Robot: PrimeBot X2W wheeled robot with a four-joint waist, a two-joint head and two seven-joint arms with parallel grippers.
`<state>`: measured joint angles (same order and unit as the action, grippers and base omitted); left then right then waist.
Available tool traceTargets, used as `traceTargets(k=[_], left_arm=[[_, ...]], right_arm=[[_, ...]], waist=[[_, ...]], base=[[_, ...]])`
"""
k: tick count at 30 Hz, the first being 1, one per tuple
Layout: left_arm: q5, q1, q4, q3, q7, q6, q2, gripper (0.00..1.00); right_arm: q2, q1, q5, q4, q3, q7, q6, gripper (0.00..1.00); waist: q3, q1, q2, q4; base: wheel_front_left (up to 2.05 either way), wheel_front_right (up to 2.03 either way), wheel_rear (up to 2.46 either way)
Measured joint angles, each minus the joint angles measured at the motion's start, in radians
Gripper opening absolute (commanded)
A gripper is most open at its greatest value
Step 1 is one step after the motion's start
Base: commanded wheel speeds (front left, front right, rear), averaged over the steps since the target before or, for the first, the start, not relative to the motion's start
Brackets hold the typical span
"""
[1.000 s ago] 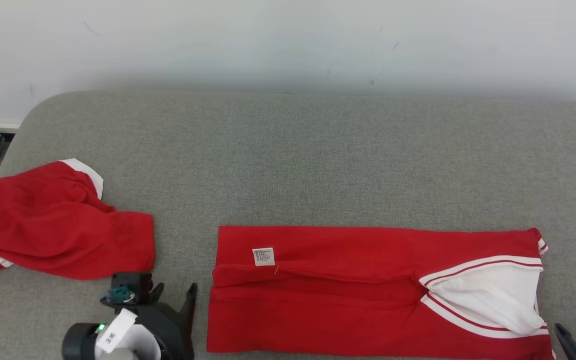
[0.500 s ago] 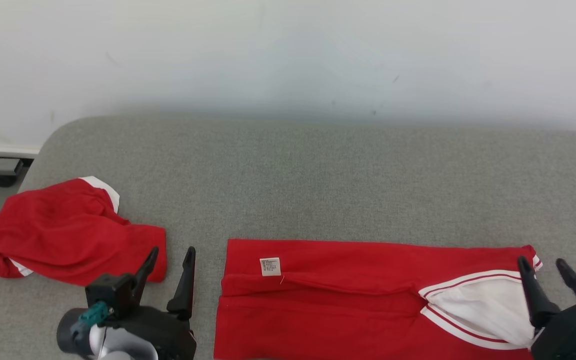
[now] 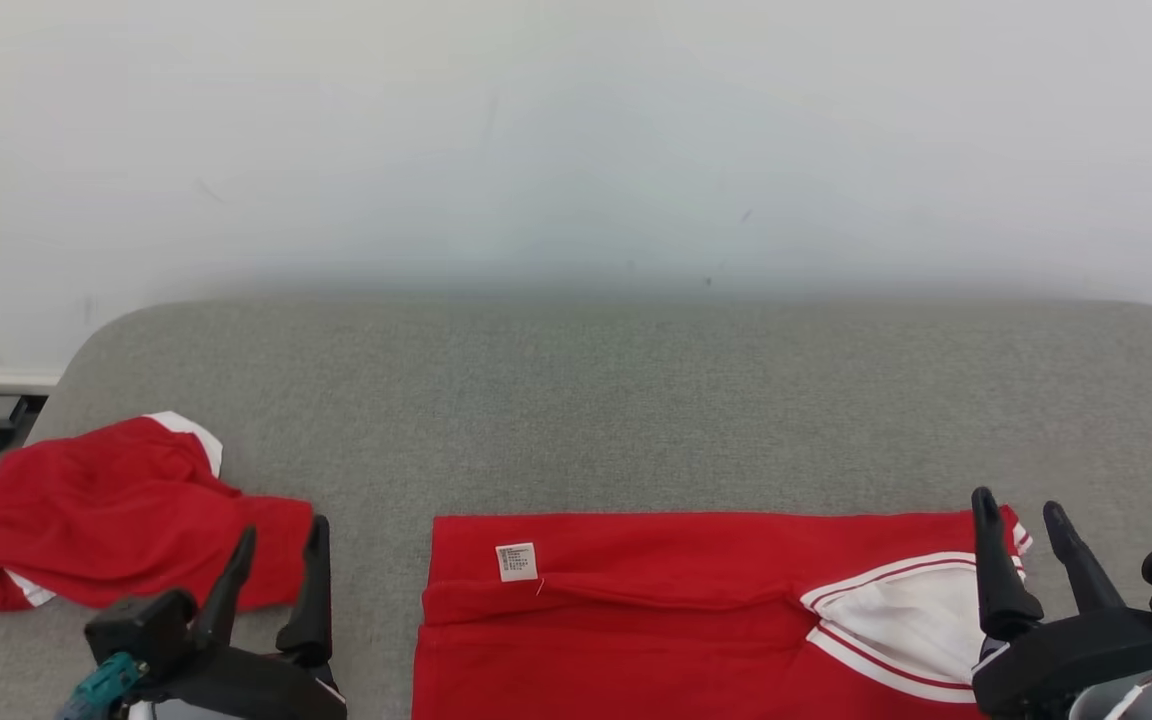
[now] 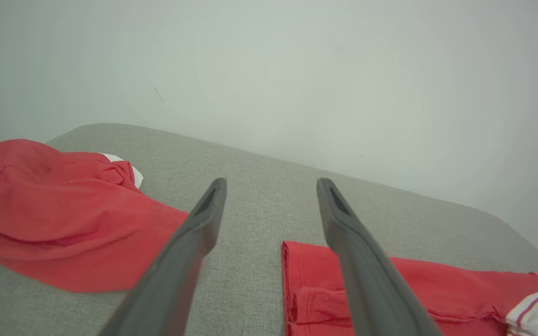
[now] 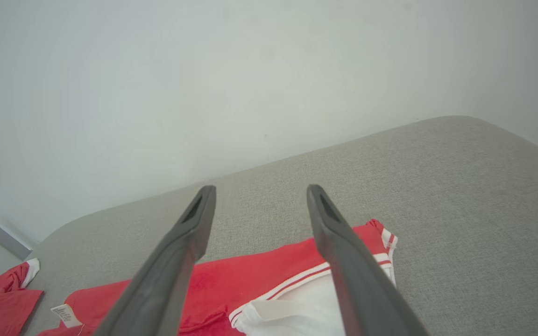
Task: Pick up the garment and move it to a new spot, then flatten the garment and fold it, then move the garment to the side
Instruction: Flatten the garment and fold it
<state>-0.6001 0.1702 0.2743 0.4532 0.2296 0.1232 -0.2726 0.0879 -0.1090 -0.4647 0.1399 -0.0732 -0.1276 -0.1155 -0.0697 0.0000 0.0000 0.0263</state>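
Head view: my two claws rise from the bottom corners, and the folded red garment (image 3: pixel 636 620) lies flat between them on the grey padded worktop (image 3: pixel 586 400).
Left claw (image 3: pixel 282 529): jaws spread wide, holding nothing, fingers pointing toward the wall (image 3: pixel 576 150), lined up with the gap beside the garment's left edge.
Right claw (image 3: pixel 1018 502): jaws equally wide, empty, standing over the garment's right end, where a white panel (image 3: pixel 911 620) with red stripes shows.
Garment edges: the far edge runs straight from left to right. The left edge is square, with a small white label (image 3: pixel 516 561) near that corner. The near edge is cut off by the bottom of the frame.
Crumpled red garment (image 3: pixel 96 530): at the worktop's left edge, separated from the folded one by a strip of bare fabric.
Open room: a broad bare band lies behind the garment up to the wall, with more bare surface beyond its right end.
Worktop edges: rounded corners at far left and far right, and the back edge meets the wall.
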Motion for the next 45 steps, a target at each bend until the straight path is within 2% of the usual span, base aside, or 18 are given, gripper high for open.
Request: traceTargets(k=[9,20,45], left_arm=[[-0.055,-0.002,0.013,-0.043,-0.016,0.001,0.052,1.0],[-0.043,-0.007,0.066,-0.068,-0.062,0.001,0.08,1.0],[0.023,-0.024,0.061,-0.088,-0.115,0.001,0.09,1.0]], right_arm=[[-0.007,0.041,0.01,-0.087,0.023,0.067,0.0,1.0],[-0.007,0.078,0.036,-0.174,0.032,0.112,0.0,1.0],[-0.002,0.08,0.038,-0.221,0.034,0.16,0.01,1.0]], waist=[[-0.027,-0.0001,0.0,-0.027],[-0.032,0.0,0.0,-0.044],[-0.019,0.0,0.0001,-0.048]], base=[[0.0,0.0,0.0],[0.0,0.0,0.0],[0.0,0.0,0.0]])
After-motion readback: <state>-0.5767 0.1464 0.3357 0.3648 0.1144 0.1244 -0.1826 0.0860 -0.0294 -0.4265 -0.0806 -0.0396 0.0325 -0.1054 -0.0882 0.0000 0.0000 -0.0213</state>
